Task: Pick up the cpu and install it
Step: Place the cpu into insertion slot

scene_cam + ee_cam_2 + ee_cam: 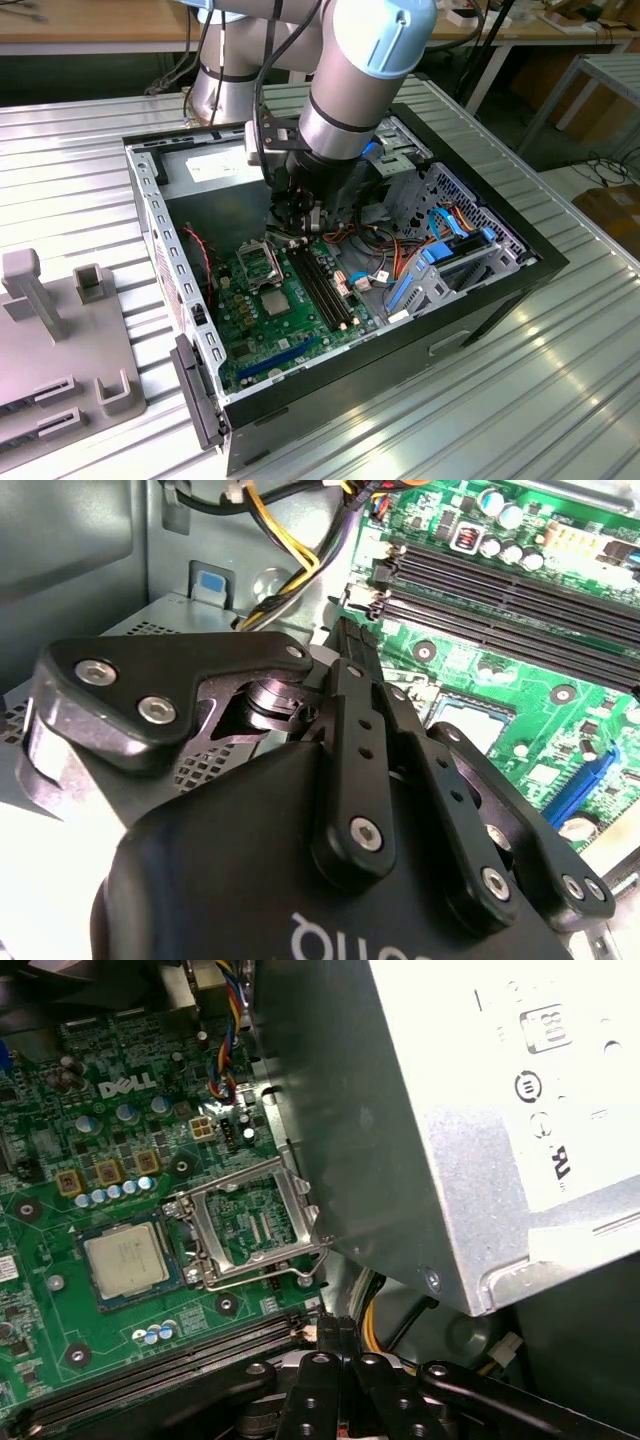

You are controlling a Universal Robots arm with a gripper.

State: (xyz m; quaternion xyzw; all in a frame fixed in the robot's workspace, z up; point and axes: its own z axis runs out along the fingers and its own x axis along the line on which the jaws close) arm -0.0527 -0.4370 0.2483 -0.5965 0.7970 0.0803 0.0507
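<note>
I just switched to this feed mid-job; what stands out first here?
The arm reaches down into the open case, its end effector low over the motherboard near the memory slots. In the first wrist view the cpu lies silver in its socket, the load plate beside it open. The end effector is shut.

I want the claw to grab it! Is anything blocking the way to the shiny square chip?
Nothing visible does. The flat silver-grey square cpu lies uncovered; the hinged metal frame stands open beside it, not over it. The black claw is off beside the dark memory slots.
</note>
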